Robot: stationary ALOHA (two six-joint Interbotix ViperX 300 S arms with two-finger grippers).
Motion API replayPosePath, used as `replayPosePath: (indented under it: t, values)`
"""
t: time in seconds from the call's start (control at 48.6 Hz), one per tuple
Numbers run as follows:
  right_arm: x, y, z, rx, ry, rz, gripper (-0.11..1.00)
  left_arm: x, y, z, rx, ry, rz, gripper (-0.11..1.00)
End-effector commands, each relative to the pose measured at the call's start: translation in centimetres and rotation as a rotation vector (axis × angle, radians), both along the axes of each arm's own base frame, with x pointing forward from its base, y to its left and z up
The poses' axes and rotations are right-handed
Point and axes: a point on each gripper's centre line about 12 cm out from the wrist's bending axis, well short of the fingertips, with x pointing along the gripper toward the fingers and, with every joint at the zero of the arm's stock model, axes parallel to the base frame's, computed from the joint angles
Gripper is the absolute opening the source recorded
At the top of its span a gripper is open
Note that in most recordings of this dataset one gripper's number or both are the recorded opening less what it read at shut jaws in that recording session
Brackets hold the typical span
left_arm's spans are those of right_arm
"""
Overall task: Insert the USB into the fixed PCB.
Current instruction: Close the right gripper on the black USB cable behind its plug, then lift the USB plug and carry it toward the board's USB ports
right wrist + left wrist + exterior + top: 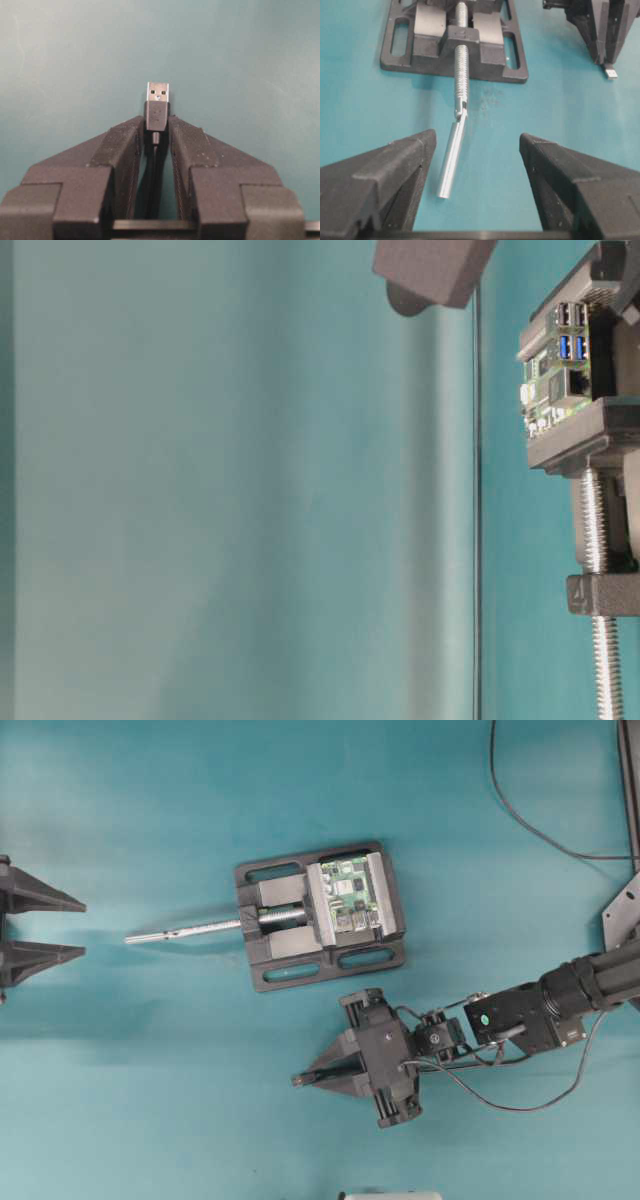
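Observation:
The USB (157,102), a dark plug with a metallic tip, sticks out past the tips of my right gripper (156,120), which is shut on its body. Its thin cable runs back between the fingers. In the overhead view the right gripper (300,1078) lies below and in front of the vise, pointing left, with the USB (297,1080) at its tips. The fixed PCB (350,892) is a small green board clamped in the black vise (265,960). My left gripper (82,928) stands open at the left edge, facing the vise's handle. The PCB's (555,370) ports show in the table-level view.
A silver screw rod with a handle (185,931) projects left from the vise toward the left gripper (477,137). A thin black cable (520,812) curves across the top right. A white object (390,1196) shows at the bottom edge.

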Motion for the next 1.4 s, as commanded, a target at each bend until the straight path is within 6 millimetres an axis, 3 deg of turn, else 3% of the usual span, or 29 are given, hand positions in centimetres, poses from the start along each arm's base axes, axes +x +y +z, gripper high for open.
replayPosePath:
  t: [0.0,0.35,0.576,0.843,1.193,1.378]
  values:
    - [0.5,0.5,1.9,0.037,-0.050,-0.032,0.21,0.2,0.0,0.4,0.002,-0.015,0.003,0.85]
    - [-0.3,3.0,3.7,0.051,-0.095,-0.252,0.21,0.2,0.0,0.5,0.003,-0.017,0.002,0.85]
    - [-2.1,1.6,3.3,-0.051,-0.048,-0.553,0.21,0.2,0.0,0.5,0.002,-0.017,0.003,0.85]
    - [-4.0,0.4,4.5,-0.148,-0.122,-0.897,0.21,0.2,0.0,0.4,0.002,-0.015,0.002,0.85]
    - [-3.0,1.8,3.2,-0.237,-0.145,-1.327,0.21,0.2,0.0,0.5,0.004,-0.020,0.002,0.85]
    - [-2.6,2.3,2.9,-0.261,-0.159,-1.404,0.21,0.2,0.0,0.5,0.004,-0.020,0.002,0.85]
